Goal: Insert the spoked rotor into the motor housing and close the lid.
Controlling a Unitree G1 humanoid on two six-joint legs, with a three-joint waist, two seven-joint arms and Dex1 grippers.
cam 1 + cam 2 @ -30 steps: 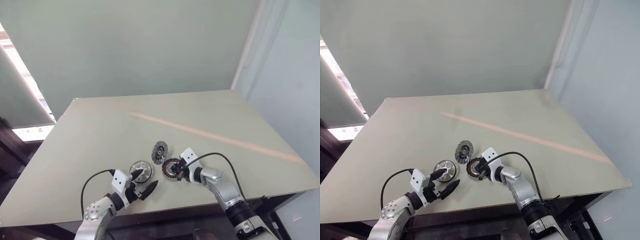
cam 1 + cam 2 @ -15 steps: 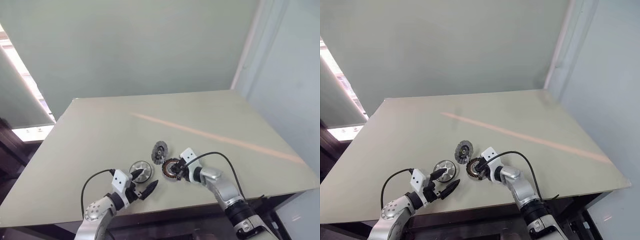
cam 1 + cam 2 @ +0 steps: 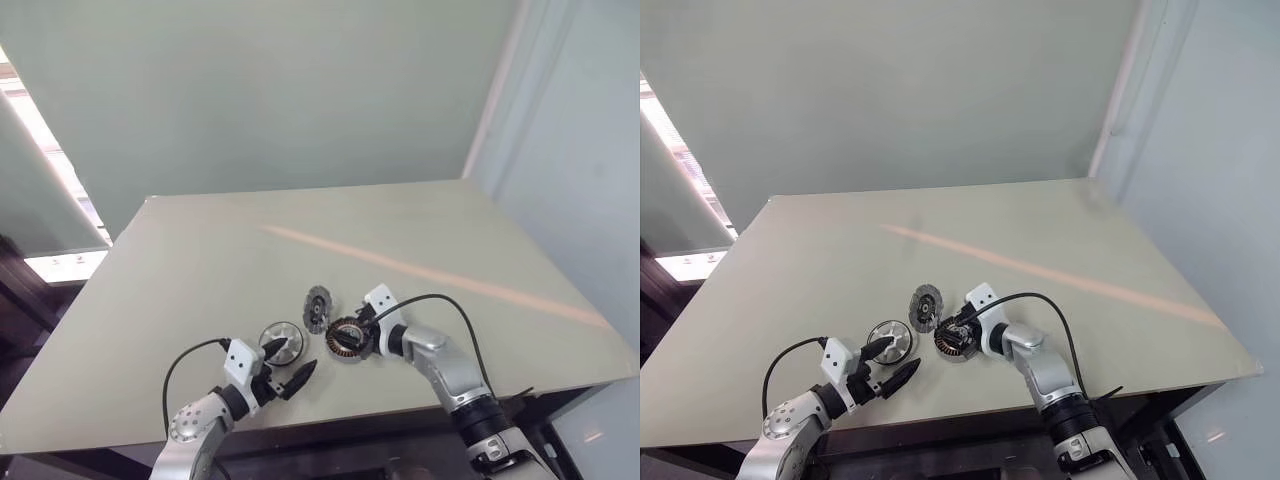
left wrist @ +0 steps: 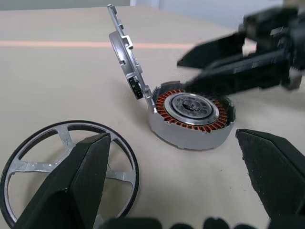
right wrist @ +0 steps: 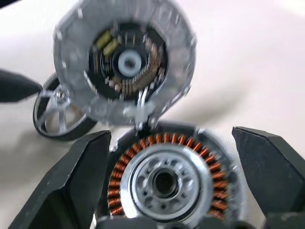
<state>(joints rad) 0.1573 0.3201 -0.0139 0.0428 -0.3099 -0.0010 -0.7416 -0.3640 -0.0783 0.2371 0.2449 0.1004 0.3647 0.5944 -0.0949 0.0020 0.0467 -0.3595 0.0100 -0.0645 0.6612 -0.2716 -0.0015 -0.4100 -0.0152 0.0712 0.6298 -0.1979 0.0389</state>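
On the table, left hand is sitting open, spoked rotor lying flat just past its fingertips. Next over, lid is standing tilted up, hinged to motor housing. Right hand is hovering open at the housing, fingers straddling it, gripping nothing.
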